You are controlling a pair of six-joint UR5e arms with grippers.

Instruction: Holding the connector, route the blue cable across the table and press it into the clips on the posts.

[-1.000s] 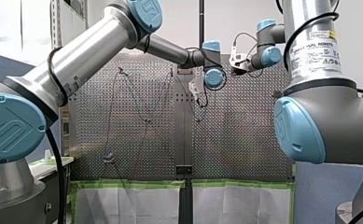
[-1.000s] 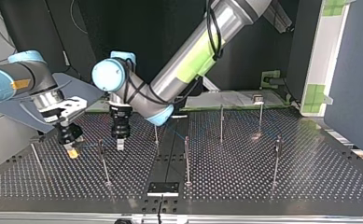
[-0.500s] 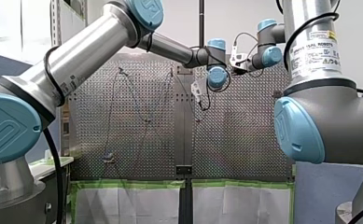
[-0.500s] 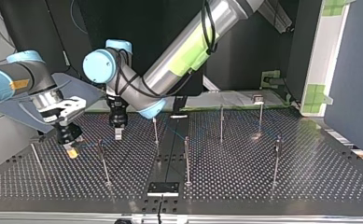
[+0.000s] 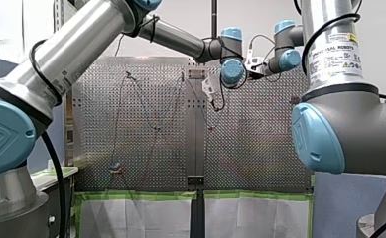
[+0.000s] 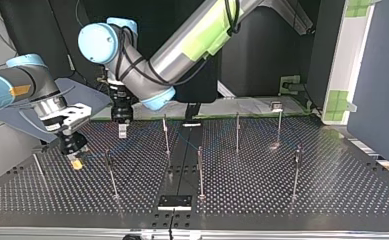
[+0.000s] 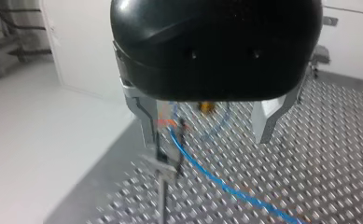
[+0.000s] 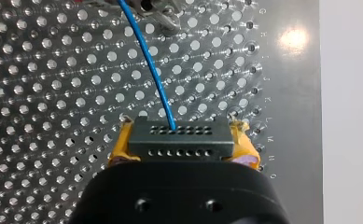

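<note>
Fingers (image 8: 121,145) of my right gripper (image 8: 179,142), fitted with yellow pads, were pinched on both ends of the black connector (image 8: 178,136), just above the perforated table (image 8: 53,93). The blue cable (image 8: 152,70) left the connector's upper row of holes and ran ahead to a metal part (image 8: 158,9). My left gripper (image 7: 206,119) had its metal fingers (image 7: 144,116) spread wide, gripping nothing. One finger stood just beside the clip (image 7: 167,161) on a post (image 7: 162,196). The cable passed at this clip; blur hid whether it was seated inside.
</note>
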